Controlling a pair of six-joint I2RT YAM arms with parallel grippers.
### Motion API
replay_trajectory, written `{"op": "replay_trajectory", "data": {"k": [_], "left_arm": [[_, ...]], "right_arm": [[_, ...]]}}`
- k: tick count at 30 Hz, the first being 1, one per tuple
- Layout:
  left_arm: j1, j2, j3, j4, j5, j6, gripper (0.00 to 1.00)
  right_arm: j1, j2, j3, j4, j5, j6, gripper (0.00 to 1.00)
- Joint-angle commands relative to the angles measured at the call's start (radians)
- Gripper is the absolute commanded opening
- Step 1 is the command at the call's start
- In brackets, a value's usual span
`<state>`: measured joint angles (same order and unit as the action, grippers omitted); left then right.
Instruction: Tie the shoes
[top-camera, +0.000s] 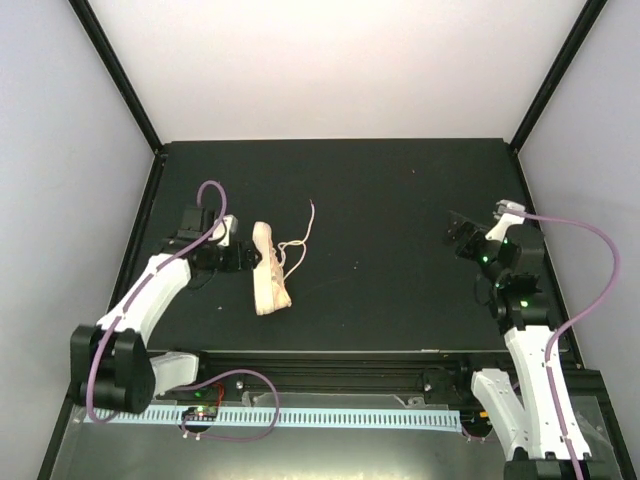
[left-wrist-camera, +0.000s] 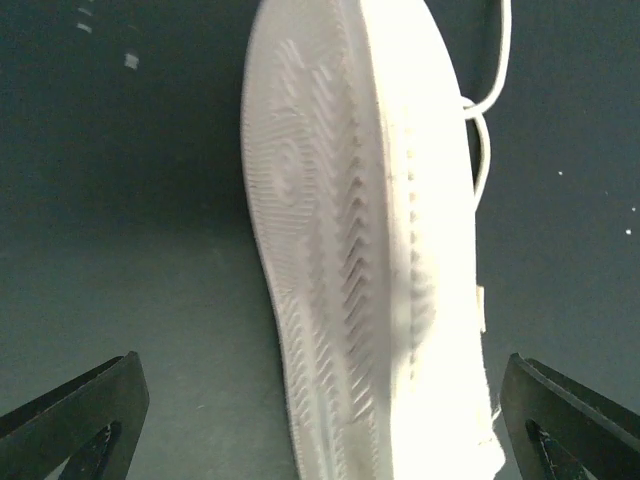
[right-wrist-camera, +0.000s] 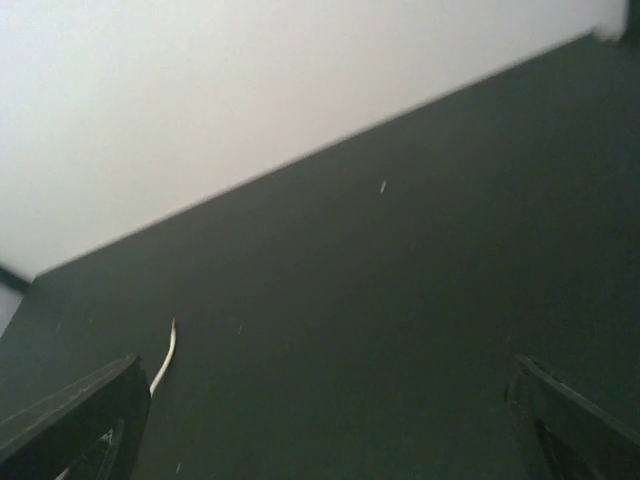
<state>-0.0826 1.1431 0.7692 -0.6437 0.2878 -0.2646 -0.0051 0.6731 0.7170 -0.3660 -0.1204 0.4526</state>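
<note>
The cream sneaker (top-camera: 269, 270) lies on its side on the black table, left of the middle, its ribbed sole turned toward my left gripper. Its thin off-white laces (top-camera: 300, 240) trail loose to the right and back. In the left wrist view the sole (left-wrist-camera: 340, 250) fills the middle, with a lace (left-wrist-camera: 487, 120) at the upper right. My left gripper (top-camera: 246, 259) is open, right beside the sole, its fingers (left-wrist-camera: 80, 420) wide on either side. My right gripper (top-camera: 458, 236) is open and empty far to the right; only a lace end (right-wrist-camera: 165, 360) shows in its view.
The black table (top-camera: 400, 200) is walled by a white back panel (top-camera: 340, 60) and pale side walls with black corner posts. A perforated rail (top-camera: 330, 415) and cables run along the near edge by the arm bases.
</note>
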Motion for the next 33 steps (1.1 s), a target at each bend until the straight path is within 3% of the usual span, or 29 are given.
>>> {"op": "replay_trajectory", "data": {"k": [1,6,19,22,28,33], "left_arm": [[-0.033,0.125,0.084,0.079,0.115,-0.069,0.99],[-0.075,0.232,0.127,0.157,0.109,-0.118,0.99],[-0.204,0.456,0.269,0.067,-0.164,-0.049,0.99],[-0.207,0.446,0.256,0.059,-0.265,-0.03,0.84],[-0.207,0.317,0.248,0.061,-0.325,0.012,0.4],[-0.228,0.07,0.32,0.045,-0.297,0.193,0.26]], "right_arm": [[0.005,0.048,-0.075,0.015,-0.219,0.045,1.0],[0.011,0.046,-0.116,-0.019,-0.22,0.006,1.0],[0.012,0.061,-0.132,-0.074,-0.081,-0.035,1.0],[0.012,0.067,-0.125,-0.087,-0.068,-0.043,1.0],[0.016,0.091,-0.114,-0.096,-0.092,-0.05,1.0],[0.036,0.173,-0.087,-0.097,-0.185,-0.079,0.99]]}}
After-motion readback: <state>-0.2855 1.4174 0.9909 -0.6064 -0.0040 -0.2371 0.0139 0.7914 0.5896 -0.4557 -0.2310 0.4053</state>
